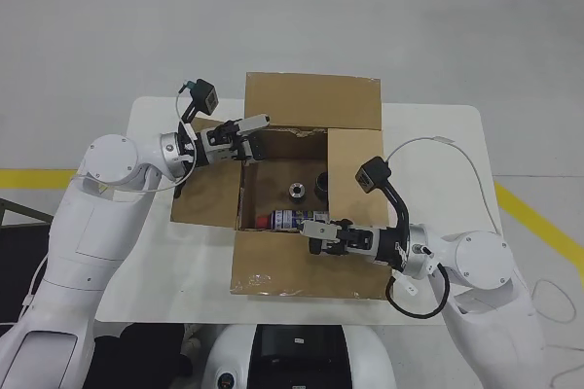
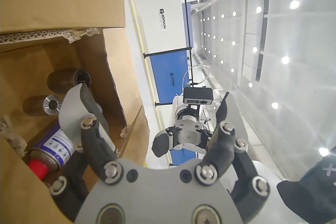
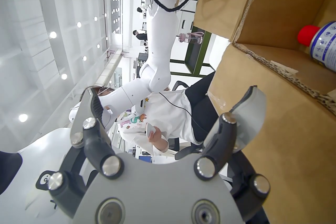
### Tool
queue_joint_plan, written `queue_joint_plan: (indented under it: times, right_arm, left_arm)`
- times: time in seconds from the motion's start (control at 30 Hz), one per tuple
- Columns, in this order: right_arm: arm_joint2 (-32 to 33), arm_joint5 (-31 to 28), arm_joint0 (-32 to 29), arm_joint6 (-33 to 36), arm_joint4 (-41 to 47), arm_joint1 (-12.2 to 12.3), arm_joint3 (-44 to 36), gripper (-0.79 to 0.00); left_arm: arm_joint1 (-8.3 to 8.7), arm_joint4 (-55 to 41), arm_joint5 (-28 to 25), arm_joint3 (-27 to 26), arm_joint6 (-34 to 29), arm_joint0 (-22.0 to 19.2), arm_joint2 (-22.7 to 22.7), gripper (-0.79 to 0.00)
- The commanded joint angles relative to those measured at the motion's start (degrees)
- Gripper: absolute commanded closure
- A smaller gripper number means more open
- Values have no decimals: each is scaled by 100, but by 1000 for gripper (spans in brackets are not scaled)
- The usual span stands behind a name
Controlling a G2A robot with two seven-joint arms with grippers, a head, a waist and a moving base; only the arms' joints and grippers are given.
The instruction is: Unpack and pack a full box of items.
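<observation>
Your cardboard box [image 1: 311,99] sits open in the middle of the white table [image 1: 438,126], all four flaps folded outward and the far flap reaching to the table's far edge. Inside, a spray can [image 1: 290,220] lies on its side along the near wall of the box, its red cap pointing at the left wall. Two short metal cylinders sit further in: a silver-faced one [image 1: 297,191] about mid-floor and a darker one [image 1: 321,182] just beside it, close to the right wall. Your left gripper [image 1: 260,136] hangs at the far left corner of the box opening, pointing across it, with its fingers spread and nothing between them. Your right gripper [image 1: 307,236] is at the near edge of the opening, above the fold of the near flap and close to the can, fingers likewise spread and holding nothing.
</observation>
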Motion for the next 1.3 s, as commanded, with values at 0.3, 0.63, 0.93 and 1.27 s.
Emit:
queue_joint_plan:
  times: [0.3, 0.63, 0.93, 1.27]
  right_arm:
    - [40, 183, -132, -173, -230, 54, -273, -785]
    - [525, 652, -762, -195, -530, 201, -1101, -785]
    - [730, 921, -1131, -143, -649, 301, -1685, -785]
    - [565, 915, -1230, -304, -547, 351, -1632, -785]
  left_arm:
    - [-105, 355, 78, -175, 135, -476, 426, -785]
    - [-488, 171, 88, 602, 36, -1426, 1507, -785]
    - [-750, 363, -4, 1065, 369, -1604, 2117, -785]
    - [-1005, 789, -382, 1562, 771, -1684, 2577, -785]
